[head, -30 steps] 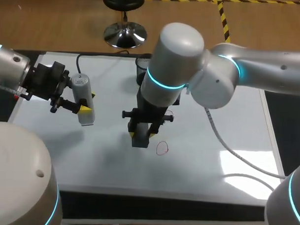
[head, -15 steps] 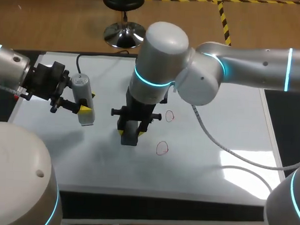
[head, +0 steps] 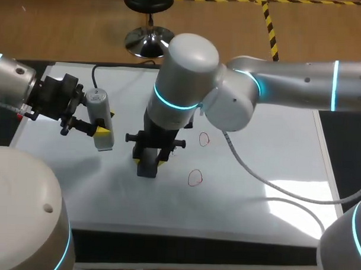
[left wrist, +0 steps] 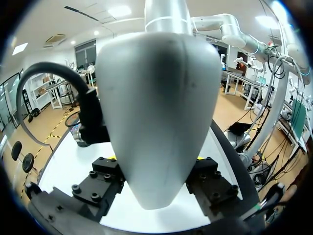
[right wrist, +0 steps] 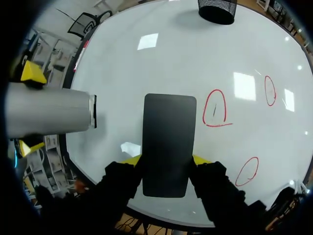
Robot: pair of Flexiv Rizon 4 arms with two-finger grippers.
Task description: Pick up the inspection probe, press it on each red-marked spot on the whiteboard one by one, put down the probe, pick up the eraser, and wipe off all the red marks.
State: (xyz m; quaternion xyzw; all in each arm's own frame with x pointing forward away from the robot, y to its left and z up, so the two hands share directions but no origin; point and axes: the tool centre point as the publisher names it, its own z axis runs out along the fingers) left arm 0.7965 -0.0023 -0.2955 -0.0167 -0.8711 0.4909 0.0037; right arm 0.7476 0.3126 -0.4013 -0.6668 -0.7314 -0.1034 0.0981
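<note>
The whiteboard (head: 274,168) takes up most of the scene, lying flat and white. The right arm (head: 289,85) comes in from the right and reaches past the middle of the board, its wrist pointing straight down. The left arm (head: 16,91) sits at the board's left edge, well apart from the right one.

The left claw (head: 105,123) is clenched on the probe (head: 99,123) — a fat grey cylinder with a cable running off its far end. It is held above the left part of the board, one yellow tip on each side. From the left wrist the probe (left wrist: 161,112) fills nearly the whole view, between the fingers.

The right claw (right wrist: 167,161) grips the eraser (right wrist: 168,137), a flat black block, with its yellow tips against the two long edges. Whether the eraser touches the board cannot be told.

A black mesh cup (right wrist: 217,11) stands at the far edge of the board.

Three red marks show from the right wrist, all thin loops. One (right wrist: 214,108) is just beside the eraser, with a short dark stroke inside it. Another (right wrist: 269,90) lies farther off — and the third (right wrist: 248,171) lies off to the same side, nearer the claw.
</note>
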